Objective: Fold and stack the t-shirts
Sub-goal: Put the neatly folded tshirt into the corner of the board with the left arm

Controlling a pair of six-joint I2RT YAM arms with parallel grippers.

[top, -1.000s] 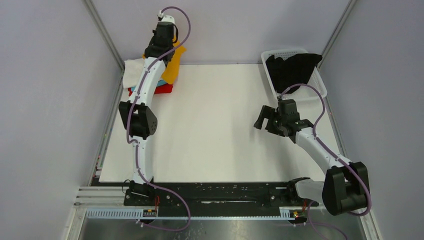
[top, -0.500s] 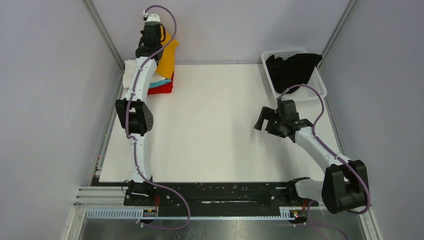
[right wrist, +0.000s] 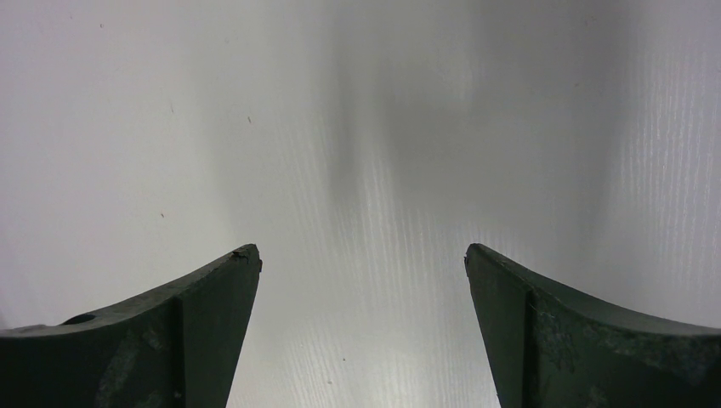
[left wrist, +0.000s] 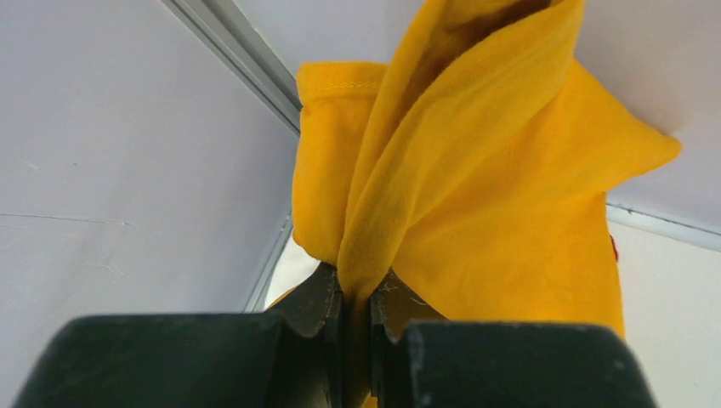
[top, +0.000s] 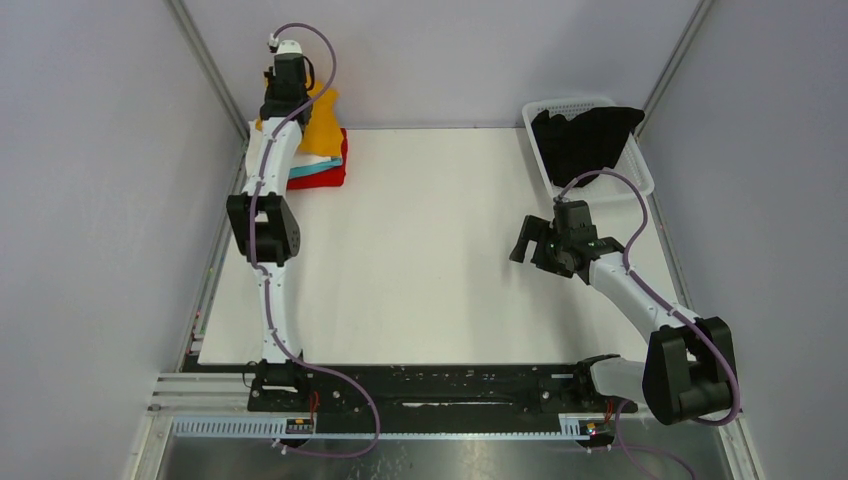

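Observation:
My left gripper (left wrist: 357, 293) is shut on a fold of the mustard-orange t-shirt (left wrist: 493, 187) and holds it up at the table's far left corner; the shirt (top: 322, 120) hangs over the stack. The stack holds a red t-shirt (top: 330, 175) at the bottom, a teal one (top: 300, 171) and a white one (top: 315, 161) above. The black t-shirt (top: 585, 135) lies in the white basket (top: 560, 105) at the far right. My right gripper (right wrist: 361, 255) is open and empty above bare table, right of centre (top: 530, 242).
Grey walls and metal frame posts (top: 210, 70) stand close behind and beside the stack. The white table top (top: 420, 250) spreads between the arms. A black rail (top: 430, 385) runs along the near edge.
My left gripper has carried the mustard-orange shirt to the left and toward the back corner, over the stack. The right arm has hardly moved.

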